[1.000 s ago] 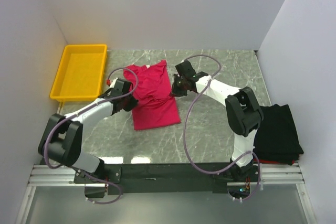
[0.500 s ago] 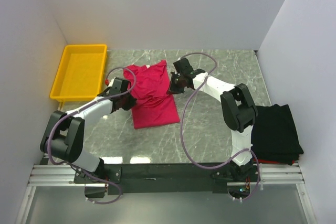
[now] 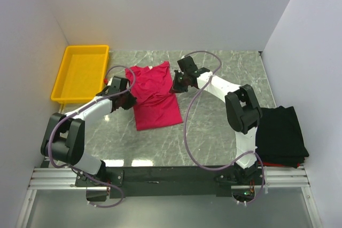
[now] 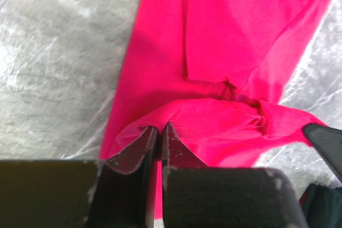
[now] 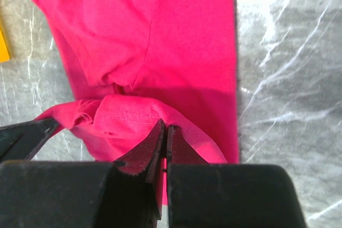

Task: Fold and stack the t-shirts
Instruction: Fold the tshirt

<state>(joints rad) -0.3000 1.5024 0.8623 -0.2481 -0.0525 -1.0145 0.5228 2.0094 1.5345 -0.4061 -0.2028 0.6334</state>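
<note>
Crimson-pink t-shirt [image 3: 157, 108] pinched at both side edges, fold raised off the rest. Left gripper [image 4: 159, 132] closed tight on left edge, right gripper [image 5: 164, 130] on right edge.

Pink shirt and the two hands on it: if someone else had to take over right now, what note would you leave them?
Left hand: shut, pinching cloth at the left side of the pink shirt.
Right hand: shut, pinching cloth at its right side.
Pink shirt: middle of the table, partly folded, a flap raised between the two hands.
Black shirt: lying folded at the table's right side, by the right arm's base.
Done: black shirt looks folded; pink fold begun.
Left: probably lay the held flap down, finish folding, then stack the two shirts.
</note>
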